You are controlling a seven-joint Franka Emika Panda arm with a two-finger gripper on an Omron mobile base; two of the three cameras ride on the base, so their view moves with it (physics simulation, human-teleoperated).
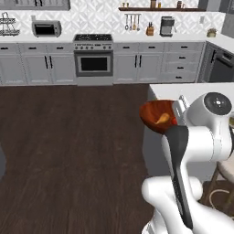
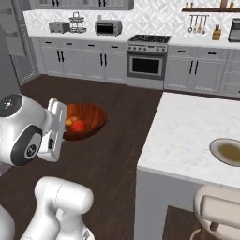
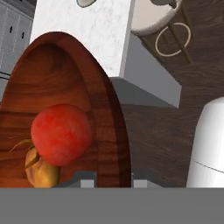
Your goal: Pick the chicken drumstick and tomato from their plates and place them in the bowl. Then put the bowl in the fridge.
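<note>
The reddish-brown wooden bowl (image 1: 154, 114) (image 2: 89, 119) (image 3: 52, 78) hangs in the air over the dark floor, left of the island. My gripper (image 1: 174, 115) (image 2: 65, 125) (image 3: 113, 183) is shut on its near rim. Inside the bowl lie the red tomato (image 2: 78, 125) (image 3: 61, 134) and the orange-tan chicken drumstick (image 1: 162, 119) (image 2: 70, 121) (image 3: 41, 173), touching each other. An olive-grey plate (image 2: 227, 152) with a tan centre sits bare on the island's right side. The tall grey fridge (image 2: 10, 51) stands at the far left.
The white marble island (image 2: 187, 131) (image 1: 183, 90) (image 3: 87, 30) is close beside the bowl. A round stool (image 2: 218, 206) (image 3: 153, 19) stands at its near side. Cabinets, a stove (image 1: 93, 57) and a microwave (image 1: 45, 28) line the back wall across open floor.
</note>
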